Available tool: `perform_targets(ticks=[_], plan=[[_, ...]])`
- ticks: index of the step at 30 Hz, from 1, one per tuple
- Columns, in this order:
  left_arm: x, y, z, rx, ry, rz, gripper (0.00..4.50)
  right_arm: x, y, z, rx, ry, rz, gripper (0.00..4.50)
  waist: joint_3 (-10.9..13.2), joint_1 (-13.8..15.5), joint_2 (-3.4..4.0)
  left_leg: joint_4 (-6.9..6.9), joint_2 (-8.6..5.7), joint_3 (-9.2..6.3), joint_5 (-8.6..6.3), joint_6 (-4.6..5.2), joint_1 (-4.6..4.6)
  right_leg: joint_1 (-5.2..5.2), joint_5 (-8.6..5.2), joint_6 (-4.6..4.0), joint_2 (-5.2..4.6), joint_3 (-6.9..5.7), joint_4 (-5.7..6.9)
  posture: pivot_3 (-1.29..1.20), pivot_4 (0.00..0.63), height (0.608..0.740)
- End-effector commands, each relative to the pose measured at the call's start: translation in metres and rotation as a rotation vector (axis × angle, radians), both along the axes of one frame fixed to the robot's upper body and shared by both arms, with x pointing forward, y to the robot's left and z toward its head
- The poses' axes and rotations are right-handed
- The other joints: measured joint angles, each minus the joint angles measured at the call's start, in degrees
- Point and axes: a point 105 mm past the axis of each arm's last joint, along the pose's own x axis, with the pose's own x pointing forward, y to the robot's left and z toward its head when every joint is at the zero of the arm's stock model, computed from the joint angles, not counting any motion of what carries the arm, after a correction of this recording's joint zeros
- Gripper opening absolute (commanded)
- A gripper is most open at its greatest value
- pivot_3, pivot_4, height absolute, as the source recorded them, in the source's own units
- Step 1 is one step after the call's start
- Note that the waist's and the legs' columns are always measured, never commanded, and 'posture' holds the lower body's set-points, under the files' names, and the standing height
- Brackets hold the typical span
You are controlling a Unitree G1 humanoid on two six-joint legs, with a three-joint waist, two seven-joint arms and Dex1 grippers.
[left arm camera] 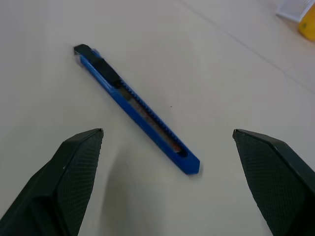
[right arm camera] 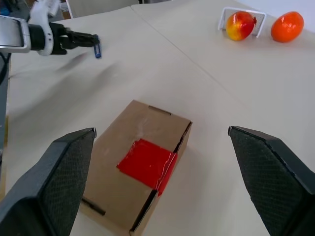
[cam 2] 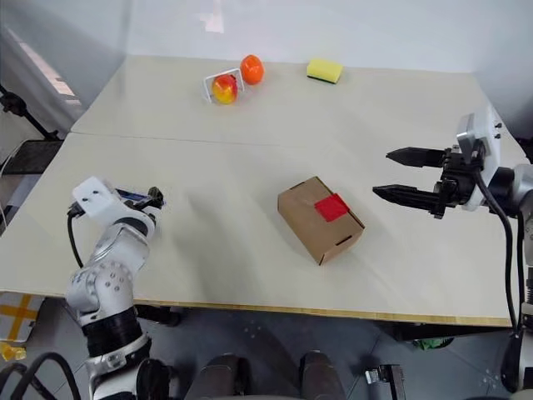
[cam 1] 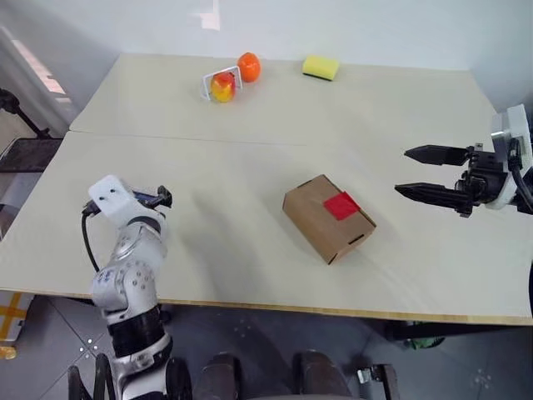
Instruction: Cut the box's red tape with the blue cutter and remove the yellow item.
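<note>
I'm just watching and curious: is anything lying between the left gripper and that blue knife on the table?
Nothing visible does. The blue cutter lies flat on bare table just ahead of the open left gripper, with no other object between them. The box sits well off to the side.
</note>
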Motion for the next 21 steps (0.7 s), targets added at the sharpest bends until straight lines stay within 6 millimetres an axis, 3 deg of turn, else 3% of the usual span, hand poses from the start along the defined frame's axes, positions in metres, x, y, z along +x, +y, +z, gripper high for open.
perform_targets(ticks=[1, 8, 16, 21], plan=[[0.007, 0.002, -0.003, 0.007, 0.036, 0.048, 4.48, -0.001, 0.002, 0.012, -0.005, -0.052, 0.016, 4.5, 0.0, 0.2, -0.02, 0.0, 0.0, -0.01, 0.0, 0.0, 0.0, 0.0, 0.0, 0.01, -0.02, -0.01, -0.03, 0.0, 0.15, 0.74], [0.022, 0.0, -0.022, -0.064, 0.203, 0.133, 4.48, -0.001, 0.003, 0.011, -0.018, -0.045, 0.025, 4.5, 0.0, 0.7, -0.02, 0.03, -0.07, 0.0, 0.01, 0.01, 0.02, 0.01, 0.03, 0.06, -0.08, -0.03, 0.03, 0.0, 0.15, 0.74], [0.026, 0.003, -0.041, -0.086, 0.388, 0.184, 4.48, 0.0, 0.003, 0.01, -0.028, -0.039, 0.027, 4.5, -0.1, 1.0, 0.17, 0.03, -0.11, 0.1, 0.02, -0.01, 0.19, 0.02, 0.03, 0.06, -0.1, -0.05, 0.03, 0.0, 0.15, 0.74], [0.02, 0.005, -0.051, -0.105, 0.442, 0.216, 3.28, 0.0, 0.003, 0.011, -0.03, -0.042, 0.026, 4.5, -0.2, 0.8, 0.42, 0.03, -0.12, 0.18, 0.03, -0.01, 0.24, 0.01, 0.03, 0.06, -0.11, -0.04, 0.05, 0.0, 0.15, 0.74]])
